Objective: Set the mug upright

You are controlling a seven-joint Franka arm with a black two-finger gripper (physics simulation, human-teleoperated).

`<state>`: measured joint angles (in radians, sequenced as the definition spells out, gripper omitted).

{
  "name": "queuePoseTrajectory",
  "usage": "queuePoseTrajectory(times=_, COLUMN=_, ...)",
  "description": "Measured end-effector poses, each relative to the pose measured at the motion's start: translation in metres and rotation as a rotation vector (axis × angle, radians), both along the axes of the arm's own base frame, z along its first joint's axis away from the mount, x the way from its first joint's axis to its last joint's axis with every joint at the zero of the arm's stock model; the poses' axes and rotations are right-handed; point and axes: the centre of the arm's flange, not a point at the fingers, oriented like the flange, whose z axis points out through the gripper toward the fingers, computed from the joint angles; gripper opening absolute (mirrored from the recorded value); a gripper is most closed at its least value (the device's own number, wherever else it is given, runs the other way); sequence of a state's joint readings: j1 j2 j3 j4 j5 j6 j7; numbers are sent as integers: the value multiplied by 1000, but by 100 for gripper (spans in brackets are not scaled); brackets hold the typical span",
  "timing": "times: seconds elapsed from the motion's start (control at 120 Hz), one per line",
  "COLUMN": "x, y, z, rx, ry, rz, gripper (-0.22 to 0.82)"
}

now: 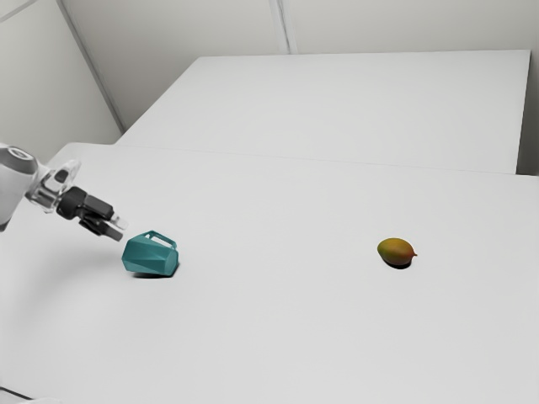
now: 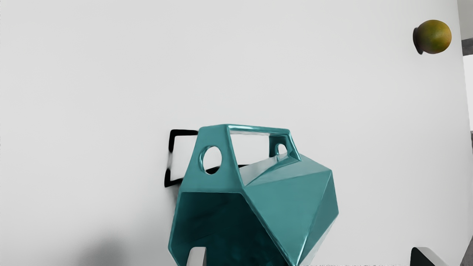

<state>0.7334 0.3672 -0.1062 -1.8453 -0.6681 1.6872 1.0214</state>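
Gripper (image 1: 120,230): fingers (image 2: 197,256) wide apart, holding nothing. Mug (image 1: 150,257): just beyond them, at 4 o'clock in the exterior view, on its side on the table (image 1: 278,337). Long axis: mouth (image 2: 221,225) at 9 o'clock, toward me; base at 3. Close across this axis, then rotate mouth to 12. Mango (image 1: 396,252): well apart, 3 o'clock.

The teal, faceted mug (image 1: 150,259) lies tipped on its side on the white table (image 1: 278,328), in the exterior view's left part, its angular, pierced handle (image 2: 218,183) uppermost, its dark, open mouth facing that view's left and its base facing right.
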Motion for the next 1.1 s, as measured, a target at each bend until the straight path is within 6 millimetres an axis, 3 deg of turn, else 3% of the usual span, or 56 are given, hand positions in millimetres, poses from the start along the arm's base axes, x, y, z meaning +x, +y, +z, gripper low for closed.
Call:
queuePoseTrajectory(times=0.292, x=-4, y=1, z=-33, rx=-52, ry=-6, rz=-48, gripper=60)
queuePoseTrajectory(times=0.45, x=-2, y=-8, z=-37, rx=-92, ry=-19, rz=-76, gripper=59)
queuePoseTrajectory(times=0.725, x=-4, y=-20, z=-50, rx=-180, ry=-33, rz=-85, gripper=35)
queuePoseTrajectory(times=0.908, x=-2, y=-26, z=-49, rx=-199, ry=-45, rz=-104, gripper=11)
queuePoseTrajectory(times=1.1, x=-2, y=-30, z=-46, rx=-217, ry=-55, rz=-117, gripper=-4)
